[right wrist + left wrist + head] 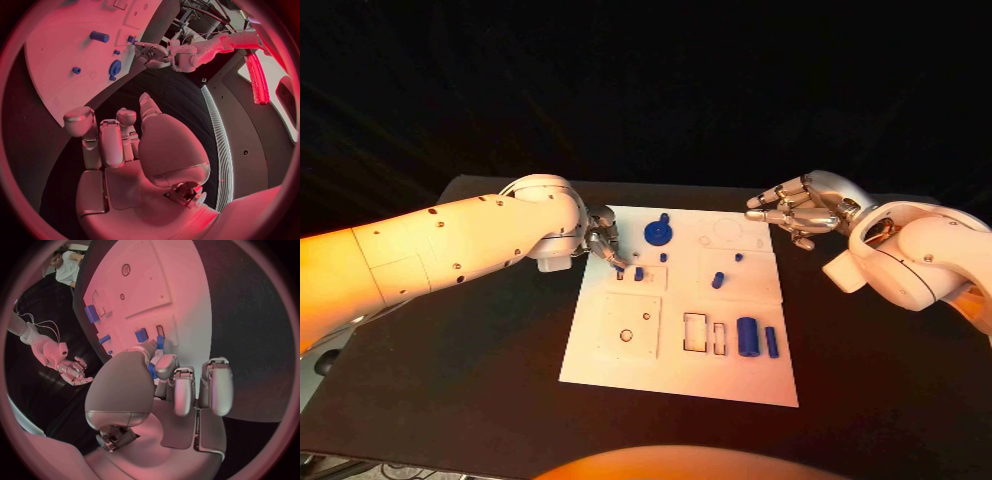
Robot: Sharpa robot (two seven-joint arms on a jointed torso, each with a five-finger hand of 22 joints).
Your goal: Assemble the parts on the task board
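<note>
Task board [625,365] is lying flat mid-bench on the black bench [459,400].

Left hand [602,238] is reaching over the board's upper left edge, fingertips down at a small blue part [639,272] just off an empty slot there. In the left wrist view the thumb and a finger are closing around a small blue piece [160,342] right at the board's edge; looks like a pinch, but contact is too small to tell for sure. Other fingers [219,385] are curled down, touching nothing.

Right hand [800,210] is hovering off the board's upper right corner, well apart from any part. Fingers are curled in loosely and are holding nothing; the right wrist view shows the same hand [119,140] empty above the dark bench.

On the board: a round blue disc [658,234] near the top, a small blue peg [717,280] mid-board, a blue cylinder [749,337] and a thin blue bar [772,341] lying side by side near the lower right, just beside the outlined rectangular slots [695,332].
</note>
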